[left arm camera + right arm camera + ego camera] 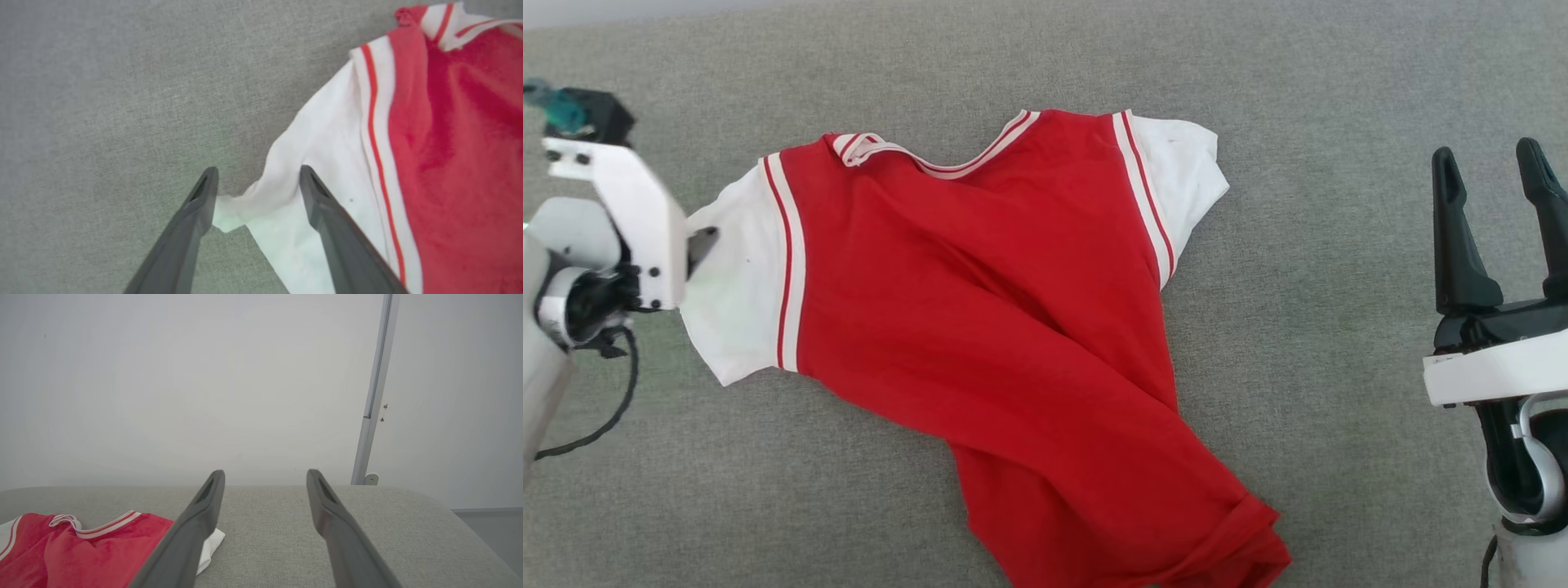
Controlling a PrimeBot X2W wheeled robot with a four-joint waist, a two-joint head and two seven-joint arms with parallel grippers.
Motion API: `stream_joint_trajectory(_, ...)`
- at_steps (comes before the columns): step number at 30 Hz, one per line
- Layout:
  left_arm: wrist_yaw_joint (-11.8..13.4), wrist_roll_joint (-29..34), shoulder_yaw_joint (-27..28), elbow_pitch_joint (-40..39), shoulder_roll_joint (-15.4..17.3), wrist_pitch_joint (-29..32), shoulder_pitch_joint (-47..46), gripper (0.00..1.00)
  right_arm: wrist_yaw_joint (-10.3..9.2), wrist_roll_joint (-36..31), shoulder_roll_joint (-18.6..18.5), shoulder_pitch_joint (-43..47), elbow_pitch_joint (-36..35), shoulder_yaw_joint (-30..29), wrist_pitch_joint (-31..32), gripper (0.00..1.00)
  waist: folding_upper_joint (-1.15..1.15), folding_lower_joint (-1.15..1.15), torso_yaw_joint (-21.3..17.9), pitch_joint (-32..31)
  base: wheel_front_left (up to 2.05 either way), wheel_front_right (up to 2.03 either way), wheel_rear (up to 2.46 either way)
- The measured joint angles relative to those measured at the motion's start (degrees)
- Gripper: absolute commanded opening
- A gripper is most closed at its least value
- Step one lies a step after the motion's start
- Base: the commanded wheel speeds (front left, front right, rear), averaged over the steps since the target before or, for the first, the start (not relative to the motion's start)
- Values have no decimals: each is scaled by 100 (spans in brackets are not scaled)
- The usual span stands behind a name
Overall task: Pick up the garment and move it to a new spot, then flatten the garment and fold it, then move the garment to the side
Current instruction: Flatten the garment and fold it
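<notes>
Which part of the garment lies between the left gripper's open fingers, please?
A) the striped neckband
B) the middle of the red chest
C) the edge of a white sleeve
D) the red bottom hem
C: in the left wrist view the left gripper is open, and the edge of the white sleeve of the garment lies between its fingers.

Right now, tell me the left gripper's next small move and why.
Probably close the left gripper: its fingers stand open astride the bunched edge of the white sleeve of the garment, which lies twisted, not yet flat.
</notes>
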Motion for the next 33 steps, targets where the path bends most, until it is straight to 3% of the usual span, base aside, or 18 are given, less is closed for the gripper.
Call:
stream_joint_trajectory(6,110,-115,94,414,-11,-4,31,100,0,1,-90,-5,-35,53,86,100,0,0,-8,33,0,0,0)
stream_joint_trajectory(17,101,-378,178,1111,-455,-33,3,100,0,10,-258,-221,16,159,203,100,0,0,54,101,0,0,0)
stream_joint_trajectory(18,64,-426,194,1233,-570,-65,-19,95,0,29,-292,-330,63,198,254,100,0,0,82,124,0,0,0)
stream_joint_trajectory(19,27,-427,190,1280,-593,-24,-53,0,0,15,-334,-380,92,261,309,100,0,0,97,133,0,0,0)
stream_joint_trajectory(26,-160,-498,196,1524,-909,-85,-331,0,0,218,-682,-1042,638,597,689,100,0,0,263,278,0,0,0)
stream_joint_trajectory(33,-368,-410,83,1651,-1240,-289,-701,0,0,673,-1299,-1956,1784,1270,1650,100,0,0,604,480,0,0,0)
